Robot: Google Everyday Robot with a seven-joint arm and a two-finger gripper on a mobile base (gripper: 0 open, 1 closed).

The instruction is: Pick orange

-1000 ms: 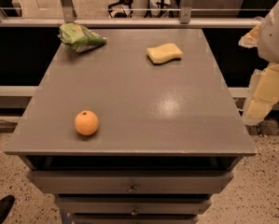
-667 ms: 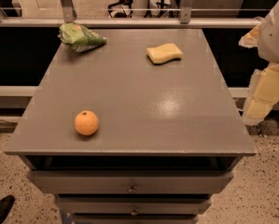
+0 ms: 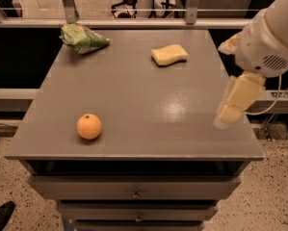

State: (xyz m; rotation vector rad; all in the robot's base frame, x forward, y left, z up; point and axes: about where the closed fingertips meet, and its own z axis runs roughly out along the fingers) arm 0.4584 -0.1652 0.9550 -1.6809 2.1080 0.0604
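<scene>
Nearest of all, a dark shoe (image 3: 1,215) pokes in at the bottom left corner, on the speckled floor. Next come the grey drawer fronts (image 3: 134,188), stacked under the front edge of the cabinet top (image 3: 134,90), each with a small knob at the middle.

The orange (image 3: 89,126) sits on that grey top close to its front edge and toward the left side, its dark stem dimple turned upward (a small spot near the crown). It stands alone, touching nothing but the surface.

The gripper (image 3: 231,104) hangs at the far right, a pale yellowish piece slanting down and to the left from the arm's white wrist housing (image 3: 268,47). Its lower end is over the right margin of the top, raised above the surface as far as can be judged. Whether the gripper is spread or closed cannot be told from this angle. The orange lies well apart from it, off to its left across most of the width of the top and at about the same depth, with bare grey surface between the two.

Farther back, a pale yellow wavy sponge (image 3: 169,55) lies right of centre. At the back left corner rests a crumpled green snack bag (image 3: 82,37). Behind the cabinet runs a metal rail (image 3: 134,23) with upright posts, and beyond it stands the base of an office chair (image 3: 126,6).
</scene>
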